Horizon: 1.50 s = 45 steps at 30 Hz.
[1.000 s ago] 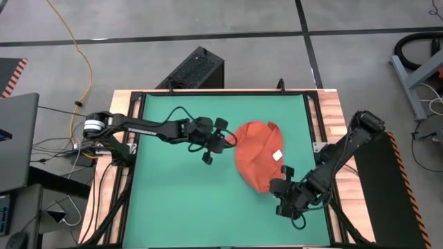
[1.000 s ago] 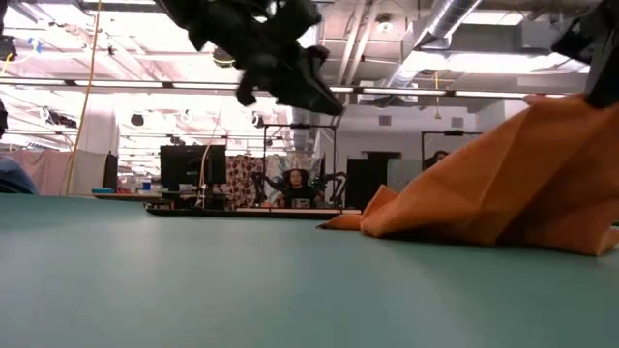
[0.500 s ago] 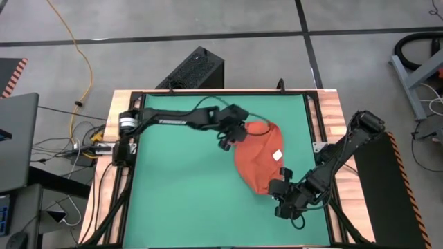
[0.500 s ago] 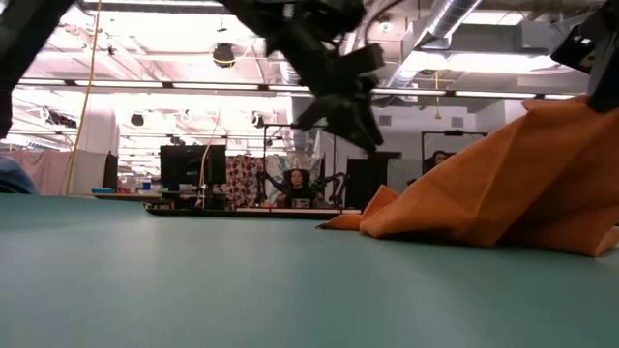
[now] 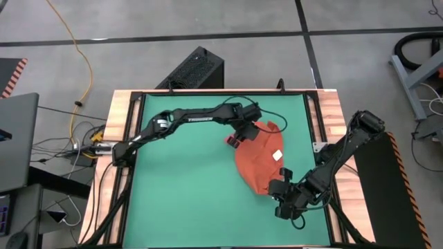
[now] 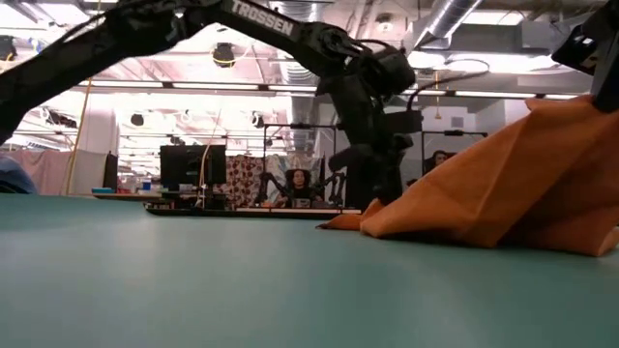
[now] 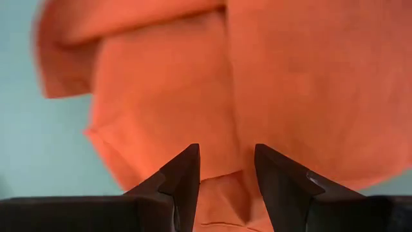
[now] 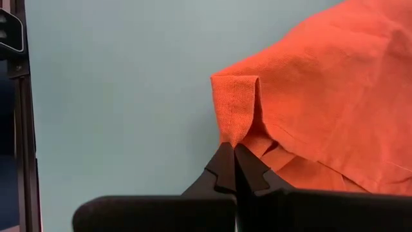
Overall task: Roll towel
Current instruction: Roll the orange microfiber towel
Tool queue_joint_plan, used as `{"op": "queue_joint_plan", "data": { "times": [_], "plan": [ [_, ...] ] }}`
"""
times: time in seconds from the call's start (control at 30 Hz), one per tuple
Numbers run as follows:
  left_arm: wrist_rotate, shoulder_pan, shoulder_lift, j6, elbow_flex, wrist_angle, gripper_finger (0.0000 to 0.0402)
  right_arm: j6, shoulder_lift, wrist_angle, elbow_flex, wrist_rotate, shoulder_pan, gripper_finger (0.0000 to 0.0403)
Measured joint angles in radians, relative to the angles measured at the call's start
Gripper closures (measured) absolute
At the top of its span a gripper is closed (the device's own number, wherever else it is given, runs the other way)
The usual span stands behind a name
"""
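The orange-red towel [image 5: 257, 158] lies crumpled on the green mat [image 5: 180, 194], right of centre, its small white tag [image 5: 277, 155] facing up. My left gripper [image 5: 237, 136] reaches across from the left. It points steeply down over the towel's far left edge [image 6: 340, 221], and its fingers [image 7: 185, 169] stand open with cloth showing between them. My right gripper [image 5: 280, 187] is shut on the towel's near end. In the low view the cloth [image 6: 503, 184] rises from the mat toward the right gripper [image 6: 592, 58]. My left gripper stands over the towel's far left part [image 7: 225, 129]; I cannot tell whether its fingertips touch the cloth. My right gripper pinches a small fold of the towel's hemmed edge [image 8: 235, 132] at its near corner, between its two shut fingertips. The fingers slant down from the near right. That corner is raised and the rest of the towel lies on the mat.
A black frame rail [image 5: 317, 124] and the wooden table border [image 5: 338, 117] edge the mat. Open mat lies left of and nearer than the towel. A black box [image 5: 197, 69] stands beyond the far edge. A person [image 6: 294, 184] sits in the room behind.
My left gripper has gone toward the table's right edge and down to the towel's far left edge, tipping to point more steeply down. The towel and my right gripper have stayed where they were.
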Motion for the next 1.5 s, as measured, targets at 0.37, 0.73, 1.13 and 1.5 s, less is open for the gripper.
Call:
{"op": "queue_joint_plan", "data": {
  "times": [0.37,0.73,1.13,1.5],
  "plan": [
    [0.067,0.003,0.012,-0.026,0.109,-0.131,0.0262,0.0,0.0,-0.002,0.0,0.0,-0.001,0.0399],
    [0.118,0.008,0.041,-0.028,0.125,-0.137,0.0262,0.007,0.0,0.004,0.0,0.001,-0.001,0.0399],
    [0.099,0.016,0.071,-0.055,0.125,-0.146,0.0262,0.01,0.0,0.02,0.001,0.001,-0.001,0.0399],
    [0.058,0.014,0.114,-0.077,0.124,-0.209,0.028,0.009,0.0,0.062,0.001,-0.001,-0.002,0.0399]
  ]
}}
